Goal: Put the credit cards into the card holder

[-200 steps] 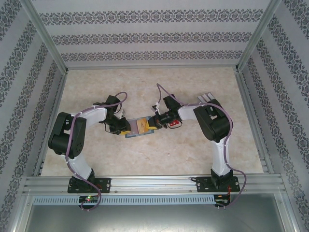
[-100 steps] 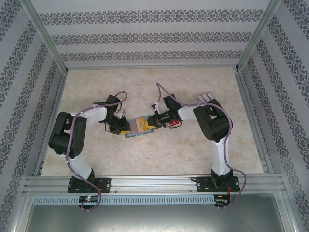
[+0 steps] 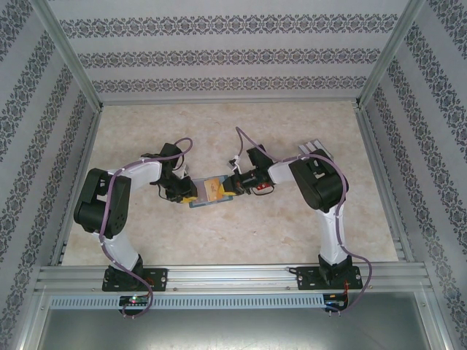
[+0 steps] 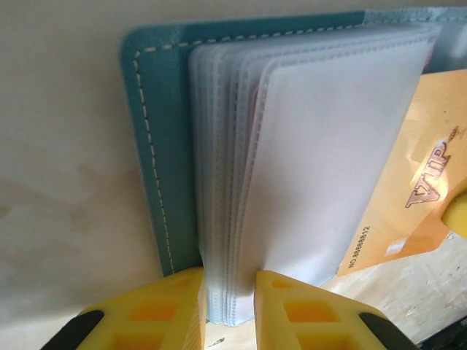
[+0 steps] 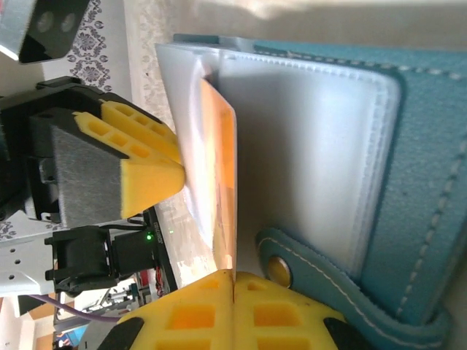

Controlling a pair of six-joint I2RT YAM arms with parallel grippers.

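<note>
**Right claw** (image 5: pixel 233 286): pressed together on the edge of an orange card (image 5: pixel 222 160). The card lies nearly flat, and its left end reaches in among the clear sleeves (image 5: pixel 306 146) of the card holder (image 5: pixel 416 219).

**Left claw** (image 4: pixel 228 299): pinching a lifted bundle of those sleeves so that the pages part.

**Holder:** lies open on the table (image 4: pixel 58 189) between the two arms, teal cover down. Its snap tab (image 5: pixel 281 268) is just beside the right claw.

**Red card** (image 3: pixel 263 188): lies on the table beneath the right arm.

**Step in hand, by judgement:** feeding the orange card into a pocket (whether its edge has entered one cannot be told). To do this well, line the card up with the pocket mouth and push it slowly. The left claw should hold the sleeves steady. A skewed card would likely buckle the plastic or shove the holder along the table.
</note>
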